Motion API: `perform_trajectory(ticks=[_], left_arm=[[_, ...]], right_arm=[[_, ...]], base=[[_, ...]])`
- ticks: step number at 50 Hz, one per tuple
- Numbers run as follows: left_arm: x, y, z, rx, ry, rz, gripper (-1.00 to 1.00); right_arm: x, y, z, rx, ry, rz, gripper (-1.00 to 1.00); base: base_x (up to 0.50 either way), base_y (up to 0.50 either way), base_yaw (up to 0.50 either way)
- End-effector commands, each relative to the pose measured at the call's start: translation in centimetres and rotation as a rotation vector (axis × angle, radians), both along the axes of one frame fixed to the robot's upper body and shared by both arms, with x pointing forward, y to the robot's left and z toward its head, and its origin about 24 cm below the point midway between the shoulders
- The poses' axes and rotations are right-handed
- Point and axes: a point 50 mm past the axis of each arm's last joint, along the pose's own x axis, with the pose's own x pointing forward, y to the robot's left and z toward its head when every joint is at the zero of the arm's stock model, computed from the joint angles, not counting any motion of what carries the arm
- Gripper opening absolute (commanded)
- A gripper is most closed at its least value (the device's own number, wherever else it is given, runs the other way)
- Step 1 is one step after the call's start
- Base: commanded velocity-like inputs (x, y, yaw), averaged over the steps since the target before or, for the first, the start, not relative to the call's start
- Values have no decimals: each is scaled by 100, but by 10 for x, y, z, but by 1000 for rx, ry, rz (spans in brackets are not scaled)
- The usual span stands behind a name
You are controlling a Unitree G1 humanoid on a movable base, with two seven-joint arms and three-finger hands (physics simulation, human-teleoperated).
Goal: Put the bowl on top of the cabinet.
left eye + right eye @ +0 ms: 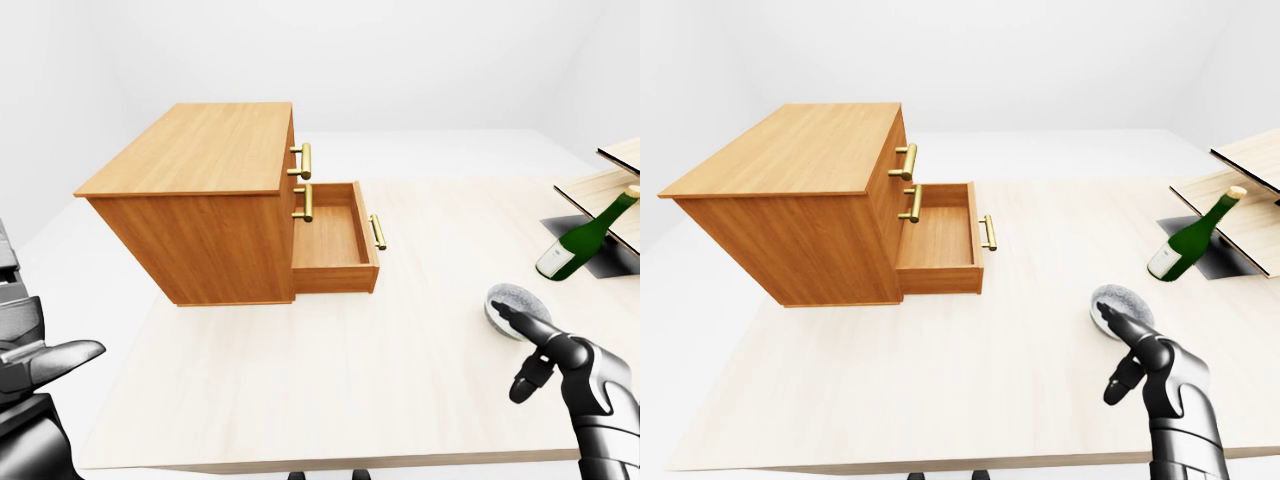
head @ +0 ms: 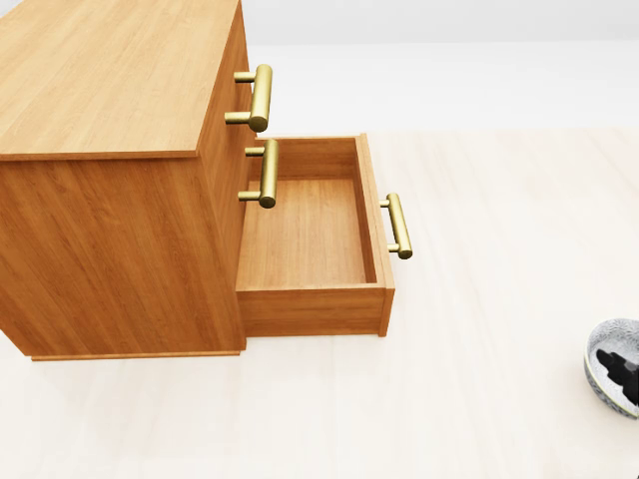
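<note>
The wooden cabinet [image 1: 200, 150] stands on the table at the upper left of the left-eye view, its flat top bare and its lowest drawer [image 2: 305, 235] pulled out and empty. A small grey speckled bowl [image 1: 523, 300] sits on the table at the lower right. My right hand [image 1: 522, 350] is open at the bowl's near side. One dark finger [image 1: 512, 318] reaches over the rim into the bowl, and the thumb hangs below, off it. My left hand [image 1: 62, 356] is open at the bottom left edge, far from both.
A green wine bottle [image 1: 583, 238] stands beside a wooden rack [image 1: 612, 188] at the right edge of the table [image 1: 330, 380]. The cabinet's brass handles [image 2: 262, 98] stick out toward the drawer side. The table's near edge runs along the bottom of the eye views.
</note>
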Motion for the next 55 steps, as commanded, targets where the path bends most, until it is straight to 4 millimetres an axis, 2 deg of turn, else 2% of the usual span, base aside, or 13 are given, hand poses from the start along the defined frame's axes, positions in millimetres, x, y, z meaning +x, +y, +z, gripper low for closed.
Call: perform_trajectory(ticks=[1,6,7,8,9,10,11,18,35,43,49,51,55], left_arm=[[-1,-1,0,2,-1,-1,100],[0,-1,0,3,0,-1,100],[0,-2,-1,4,3,-1,100],[0,-2,-1,4,3,-1,100],[0,-2,-1,6,3,-2,100],[0,-2,-1,7,3,-2,100],[0,-2,-1,8,3,-2,100],[0,-2,-1,9,3,1,100],[1,-4,-2,16,9,0,100],[0,-4,-2,16,7,-1,100],[1,-4,-2,16,8,0,100],[-1,-5,-1,17,5,-1,100],[-1,-4,-1,16,4,0,100]], right_arm=[[-4,-3,-13,69,37,-26,100],[-8,-4,-17,88,51,-35,100],[-9,-4,-17,88,49,-36,52],[-9,-4,-17,88,48,-36,52],[-11,-6,-19,98,57,-46,-54],[-11,-6,-20,102,57,-48,-94],[-13,-5,-22,107,64,-48,-100],[-14,-2,-26,121,72,-42,-100],[-6,8,-13,78,18,13,-100],[9,31,50,-183,-185,150,-100],[15,64,126,-528,-441,205,-100],[12,69,136,-643,-458,187,-100],[12,86,159,-687,-578,142,-100]], base=[[0,0,0],[0,0,0],[0,0,0],[0,0,0],[0,0,0],[0,0,0],[0,0,0],[0,0,0],[0,0,0],[0,0,0],[0,0,0],[0,0,0],[0,0,0]])
